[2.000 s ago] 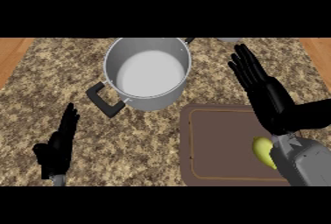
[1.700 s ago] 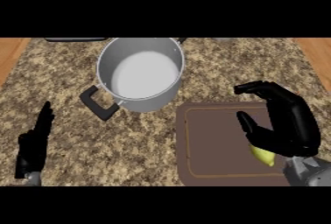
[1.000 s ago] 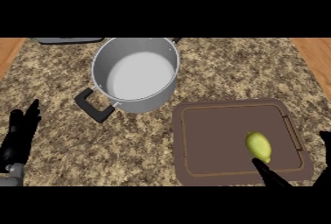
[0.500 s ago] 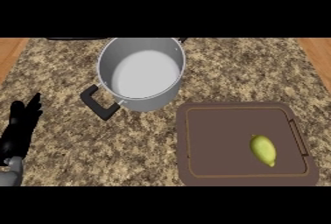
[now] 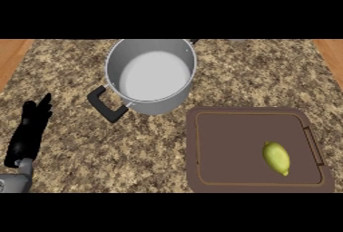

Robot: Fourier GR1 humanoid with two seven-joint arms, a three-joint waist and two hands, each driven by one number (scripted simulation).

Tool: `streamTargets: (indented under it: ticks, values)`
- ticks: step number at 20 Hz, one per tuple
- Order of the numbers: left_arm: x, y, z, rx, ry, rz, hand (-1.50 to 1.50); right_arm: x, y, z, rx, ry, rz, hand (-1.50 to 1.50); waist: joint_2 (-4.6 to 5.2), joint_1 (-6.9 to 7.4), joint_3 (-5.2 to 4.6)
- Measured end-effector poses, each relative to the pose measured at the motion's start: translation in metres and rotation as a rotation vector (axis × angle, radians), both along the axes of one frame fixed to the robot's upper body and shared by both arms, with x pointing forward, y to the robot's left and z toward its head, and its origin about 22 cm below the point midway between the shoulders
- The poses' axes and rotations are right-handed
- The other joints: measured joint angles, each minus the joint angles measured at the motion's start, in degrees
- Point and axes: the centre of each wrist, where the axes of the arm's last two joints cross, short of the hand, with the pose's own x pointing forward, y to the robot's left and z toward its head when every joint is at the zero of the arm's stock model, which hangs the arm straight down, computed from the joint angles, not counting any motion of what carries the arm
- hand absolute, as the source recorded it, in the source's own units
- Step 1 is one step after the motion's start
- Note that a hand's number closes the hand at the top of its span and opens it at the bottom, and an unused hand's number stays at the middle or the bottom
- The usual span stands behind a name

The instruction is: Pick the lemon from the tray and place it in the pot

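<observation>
A yellow lemon [image 5: 276,157] lies on the right part of a brown tray [image 5: 221,149] at the lower right of the head view. A steel pot [image 5: 153,74] with black handles stands upright at the top centre, nothing inside it. My left hand [image 5: 28,131] rests at the lower left edge, fingers straight and pointing up, holding nothing, far from both tray and pot. My right hand does not show anywhere in the view.
The speckled granite counter [image 5: 80,149] spans the view, with wooden strips [image 5: 12,54] at its far left and right edges. The pot's near black handle [image 5: 106,105] sticks out toward the lower left.
My right hand, earlier over the tray by the lemon, has withdrawn out of view. The lemon stays on the tray. The left hand shifted slightly at the left edge.
</observation>
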Motion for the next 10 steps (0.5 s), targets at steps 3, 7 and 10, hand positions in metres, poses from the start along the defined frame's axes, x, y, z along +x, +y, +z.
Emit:
streamTargets:
  ticks: [3, 7, 10]
  values:
    - [-0.002, 0.002, -0.003, 0.005, 0.002, -0.004, 0.0, 0.014, 0.006, 0.002, -0.002, 0.051, -0.029, -1.5, -0.05, 0.16, 0.04]
    - [-0.001, 0.007, -0.001, -0.005, 0.003, 0.0, 0.0, 0.032, 0.014, 0.003, 0.009, 0.084, -0.045, -1.5, -0.17, 0.01, 0.07]
    - [0.0, 0.012, -0.005, -0.002, 0.006, 0.008, 0.0, 0.045, 0.017, -0.008, 0.009, 0.103, -0.054, -1.5, -0.22, -0.13, 0.1]
